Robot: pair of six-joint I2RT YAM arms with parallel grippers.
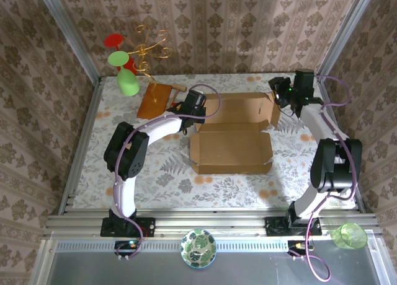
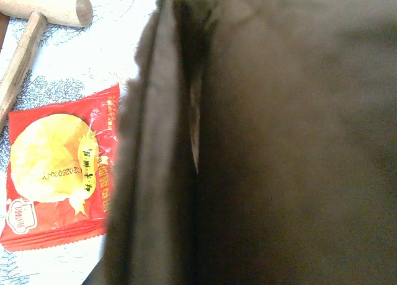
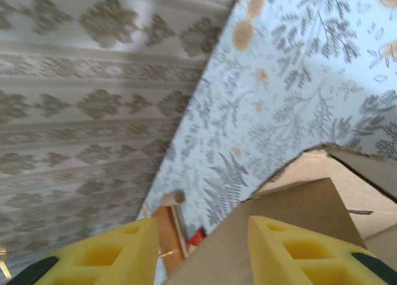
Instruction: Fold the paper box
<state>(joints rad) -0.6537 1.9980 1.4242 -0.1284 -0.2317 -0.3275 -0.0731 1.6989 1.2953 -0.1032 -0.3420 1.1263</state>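
Nearest, at the bottom of the top view: a green-patterned bowl (image 1: 198, 248) in the centre and a clear green cup (image 1: 349, 235) at lower right, both in front of the arm bases.

Further in, at the middle of the flowered table (image 1: 155, 173): the paper box (image 1: 231, 150), plain brown corrugated cardboard, lying open. Made of two wide panels joined along a crease running left to right. Low walls standing around the nearer panel, a small side flap raised at the right end of the farther panel.

At the far left corner of the box: the left gripper (image 1: 196, 103), close against the cardboard. In its wrist view, a dark blurred brown surface at the right, a red snack packet (image 2: 56, 173) and a wooden mallet (image 2: 37, 18) at the left. Cannot tell whether clenched or released.

At the far right corner: the right gripper (image 1: 280, 92). In its wrist view, yellow fingers (image 3: 105, 257) part open, released, with a corner of a cardboard flap rising between them.

Farthest, upper left: an orange-brown wooden board (image 1: 154, 100) and a gold wire stand (image 1: 149, 49) beside red and green cups.
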